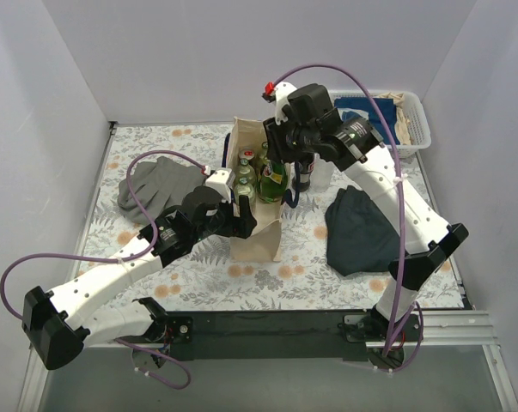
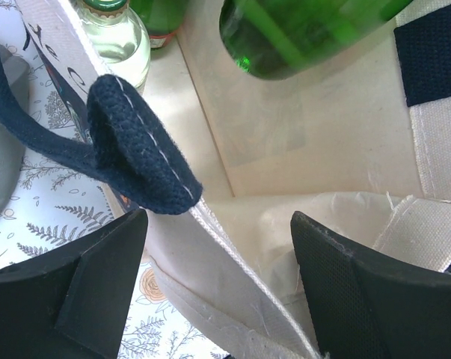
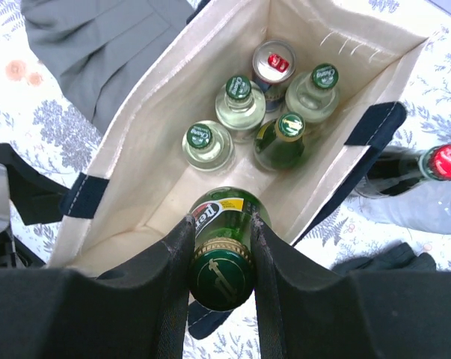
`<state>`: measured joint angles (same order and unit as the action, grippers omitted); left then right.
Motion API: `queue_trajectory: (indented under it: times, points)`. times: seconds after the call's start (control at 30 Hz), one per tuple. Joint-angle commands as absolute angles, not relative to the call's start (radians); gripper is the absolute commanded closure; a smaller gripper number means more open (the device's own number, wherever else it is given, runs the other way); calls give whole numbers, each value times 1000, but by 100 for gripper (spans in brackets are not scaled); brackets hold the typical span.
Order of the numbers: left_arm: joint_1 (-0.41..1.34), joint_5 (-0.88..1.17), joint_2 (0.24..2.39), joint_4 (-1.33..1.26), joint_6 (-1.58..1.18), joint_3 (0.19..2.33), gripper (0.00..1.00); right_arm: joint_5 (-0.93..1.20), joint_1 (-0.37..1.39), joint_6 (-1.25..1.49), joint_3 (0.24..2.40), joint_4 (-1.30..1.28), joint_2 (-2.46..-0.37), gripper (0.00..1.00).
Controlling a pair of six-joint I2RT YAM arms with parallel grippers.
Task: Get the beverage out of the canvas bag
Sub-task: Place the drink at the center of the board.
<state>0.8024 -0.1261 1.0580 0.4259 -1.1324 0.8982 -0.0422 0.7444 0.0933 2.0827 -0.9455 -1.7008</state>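
The cream canvas bag (image 1: 259,236) stands upright mid-table with navy handles (image 2: 132,142). Inside it I see several upright bottles (image 3: 240,101) and a can (image 3: 273,61). My right gripper (image 3: 222,224) is shut on the neck of a green bottle (image 3: 224,278), which hangs partly raised over the bag's mouth (image 1: 274,182); its base shows in the left wrist view (image 2: 307,37). My left gripper (image 2: 218,224) is open and straddles the bag's left wall (image 2: 232,277) without its pads touching it.
A grey cloth (image 1: 155,184) lies left of the bag and a dark cloth (image 1: 362,227) to the right. A red-capped dark bottle (image 3: 443,161) stands just right of the bag. A white basket (image 1: 411,129) sits at the back right.
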Motion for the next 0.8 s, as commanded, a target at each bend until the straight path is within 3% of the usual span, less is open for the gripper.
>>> queue_trajectory:
  times: [0.0,0.77]
  points:
    - [805,-147,1057,463,-1104,917,24,-60,744,81,2197,-844,-1626,99]
    - [805,-149,1062,459,-1103,919,24,-135,746,64,2230,-724,-1580,99]
